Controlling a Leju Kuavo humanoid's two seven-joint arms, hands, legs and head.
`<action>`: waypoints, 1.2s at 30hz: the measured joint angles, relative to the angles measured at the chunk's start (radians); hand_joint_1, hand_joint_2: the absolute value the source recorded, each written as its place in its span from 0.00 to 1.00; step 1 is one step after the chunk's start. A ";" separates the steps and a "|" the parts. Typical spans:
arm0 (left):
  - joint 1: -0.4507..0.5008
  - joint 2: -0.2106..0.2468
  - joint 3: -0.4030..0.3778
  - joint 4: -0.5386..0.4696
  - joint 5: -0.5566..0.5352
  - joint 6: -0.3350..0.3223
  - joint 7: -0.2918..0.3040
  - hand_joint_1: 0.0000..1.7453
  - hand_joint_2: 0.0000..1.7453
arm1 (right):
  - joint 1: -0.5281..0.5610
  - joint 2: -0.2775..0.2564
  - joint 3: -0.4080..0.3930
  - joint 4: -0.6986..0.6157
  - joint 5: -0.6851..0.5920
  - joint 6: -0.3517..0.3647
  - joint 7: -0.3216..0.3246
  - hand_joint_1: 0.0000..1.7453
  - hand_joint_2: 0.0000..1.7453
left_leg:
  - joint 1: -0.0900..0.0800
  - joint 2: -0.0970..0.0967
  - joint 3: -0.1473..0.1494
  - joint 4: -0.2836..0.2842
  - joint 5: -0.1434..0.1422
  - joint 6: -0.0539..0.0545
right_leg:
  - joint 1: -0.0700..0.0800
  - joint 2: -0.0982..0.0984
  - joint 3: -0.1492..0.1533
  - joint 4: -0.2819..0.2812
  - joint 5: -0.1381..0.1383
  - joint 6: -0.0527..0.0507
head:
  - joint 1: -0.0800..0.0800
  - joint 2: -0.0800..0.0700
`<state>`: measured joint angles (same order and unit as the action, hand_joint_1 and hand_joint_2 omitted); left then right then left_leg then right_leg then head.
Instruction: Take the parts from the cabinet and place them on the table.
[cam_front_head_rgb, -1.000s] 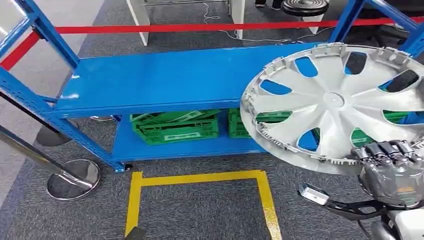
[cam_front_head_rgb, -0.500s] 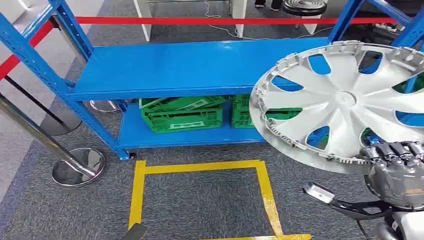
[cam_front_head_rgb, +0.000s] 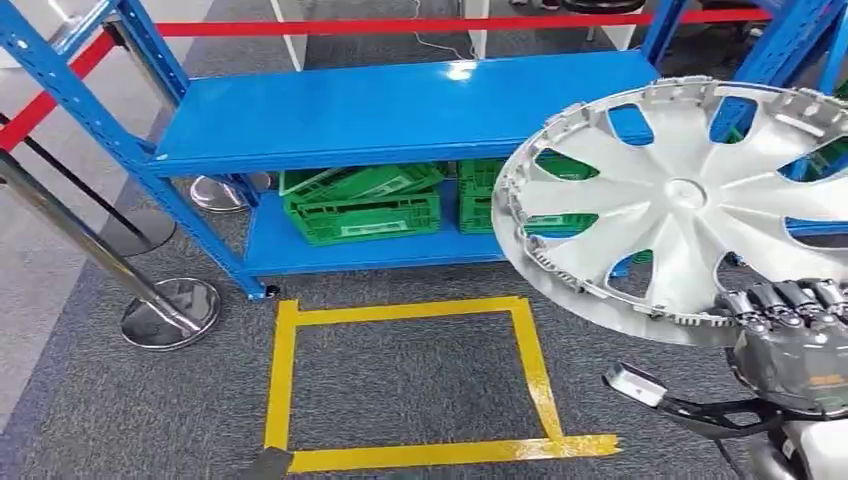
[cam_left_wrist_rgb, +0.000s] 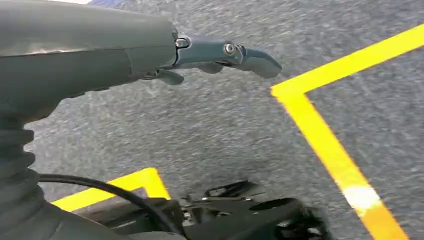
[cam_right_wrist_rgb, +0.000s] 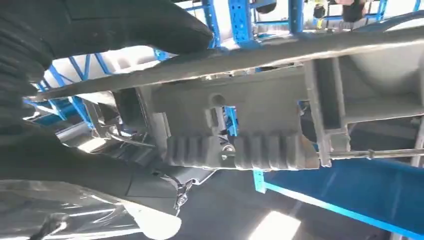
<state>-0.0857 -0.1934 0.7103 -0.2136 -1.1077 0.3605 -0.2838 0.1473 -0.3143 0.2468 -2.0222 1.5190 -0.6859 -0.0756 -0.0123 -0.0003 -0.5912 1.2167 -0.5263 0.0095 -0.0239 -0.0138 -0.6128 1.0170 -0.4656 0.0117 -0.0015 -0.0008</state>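
A large silver wheel cover (cam_front_head_rgb: 690, 200) with spoke cut-outs hangs tilted at the right of the head view, in front of the blue cabinet (cam_front_head_rgb: 400, 110). My right hand (cam_front_head_rgb: 790, 335) grips its lower rim from below. In the right wrist view the ribbed inner rim of the wheel cover (cam_right_wrist_rgb: 260, 100) lies across the picture, clamped under the dark thumb of my right hand (cam_right_wrist_rgb: 100, 30). My left hand (cam_left_wrist_rgb: 150, 55) hangs over the grey carpet with its fingers stretched out and nothing in them.
The cabinet's middle shelf is bare; green crates (cam_front_head_rgb: 365, 205) sit on its bottom shelf. A yellow tape square (cam_front_head_rgb: 285, 380) marks the carpet in front. A stanchion with a round metal base (cam_front_head_rgb: 170, 312) stands at the left, and a red barrier belt (cam_front_head_rgb: 400, 25) runs behind the cabinet.
The whole view has shifted: the cabinet sits higher and farther, and more of the yellow square shows. The wheel cover stays in my right hand at the same place.
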 joint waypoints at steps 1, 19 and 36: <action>-0.003 0.000 0.000 0.000 -0.003 -0.002 0.004 0.00 1.00 | 0.001 -0.003 0.002 0.000 0.000 0.000 0.000 1.00 1.00 | -0.001 -0.002 0.069 -0.102 0.012 0.010 | -0.001 0.001 -0.007 0.000 0.007 0.001 | 0.000 0.000; -0.011 -0.008 -0.010 0.000 -0.022 -0.016 0.022 0.00 1.00 | 0.019 0.040 -0.047 -0.001 -0.147 0.000 -0.245 1.00 1.00 | -0.022 0.026 0.047 -0.201 0.027 0.034 | 0.010 -0.046 0.052 0.005 -0.045 0.023 | 0.002 0.000; -0.006 -0.005 -0.011 0.000 -0.024 -0.011 0.026 0.00 1.00 | 0.056 0.156 -0.164 0.003 -0.122 0.000 -0.325 1.00 1.00 | -0.002 -0.009 0.050 -0.199 0.020 0.019 | 0.001 0.031 0.015 0.001 -0.003 0.023 | -0.003 0.000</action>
<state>-0.0919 -0.1984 0.6996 -0.2136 -1.1315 0.3494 -0.2579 0.2035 -0.1583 0.0832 -2.0188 1.3973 -0.6863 -0.4006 -0.0148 -0.0090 -0.5411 1.0174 -0.5059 0.0286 -0.0228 0.0169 -0.5975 1.0183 -0.4685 0.0343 -0.0046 -0.0004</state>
